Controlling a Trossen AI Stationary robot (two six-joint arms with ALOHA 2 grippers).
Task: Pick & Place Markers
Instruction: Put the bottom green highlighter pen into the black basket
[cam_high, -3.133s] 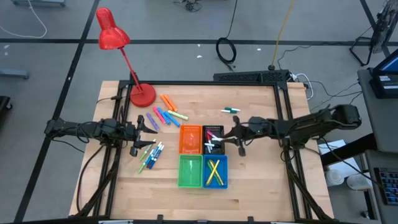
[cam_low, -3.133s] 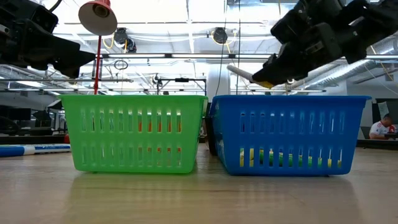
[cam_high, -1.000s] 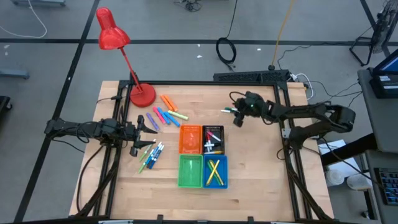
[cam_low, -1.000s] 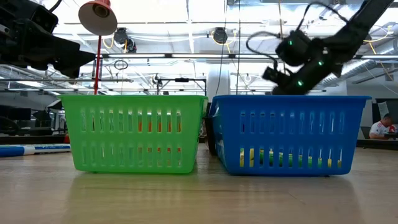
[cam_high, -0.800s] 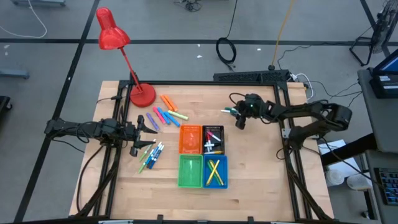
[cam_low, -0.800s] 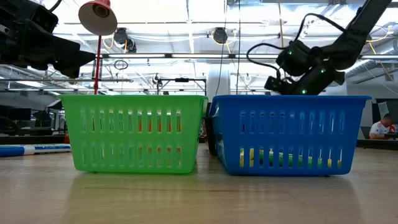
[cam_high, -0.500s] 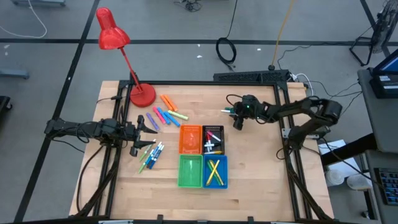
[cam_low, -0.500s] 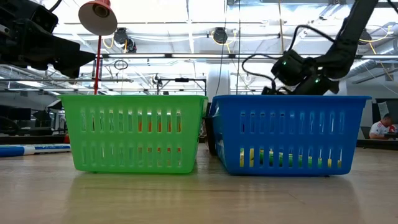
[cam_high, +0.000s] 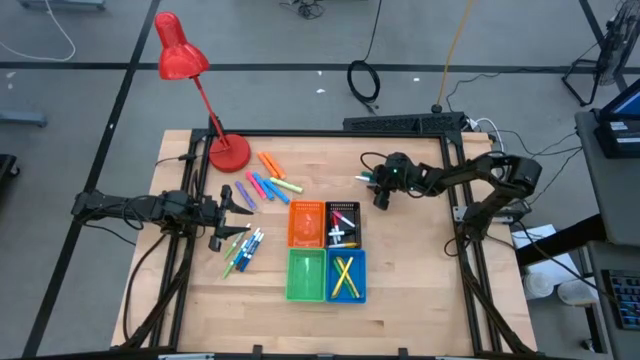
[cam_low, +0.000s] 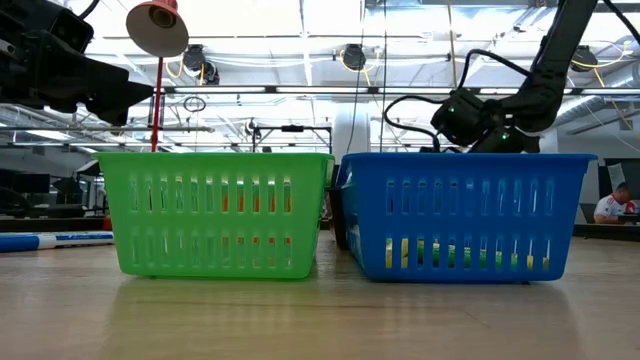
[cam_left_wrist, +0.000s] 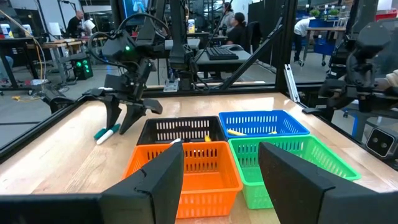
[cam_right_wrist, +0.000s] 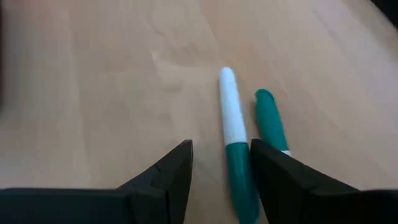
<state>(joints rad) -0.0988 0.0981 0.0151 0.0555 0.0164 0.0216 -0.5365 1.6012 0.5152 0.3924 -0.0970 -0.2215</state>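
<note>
Right hand (cam_high: 377, 182), lowered to the far right part of the counter (cam_high: 420, 280), fingers (cam_right_wrist: 168, 171) apart and straddling a white marker with a green cap (cam_right_wrist: 233, 140); a second green-capped marker (cam_right_wrist: 272, 124) lies just beside it, outside the gap. Nothing is gripped yet. The fingers stand on either side of the pen across its length, which appears to be the alignment needed before closing on a thin object lying flat. In the left wrist view the same hand (cam_left_wrist: 124, 112) is seen tilted down over the pens on the wood.

Left hand (cam_high: 240, 200), waiting over the left part of the counter, fingers (cam_left_wrist: 158, 180) apart and empty. It hovers near the unsorted markers (cam_high: 268, 180) scattered in orange, pink, purple and yellow by the base of the red lamp (cam_high: 195, 85), and a further cluster of blue and green pens (cam_high: 240, 250) nearer the front edge.

Four bins in a square block at the counter's middle: orange bin (cam_high: 306, 224), black bin (cam_high: 341, 224) holding several pens, green bin (cam_high: 306, 276), blue bin (cam_high: 346, 277) holding yellow pens. Sorting is judged partly done; most pens remain loose on the counter.
</note>
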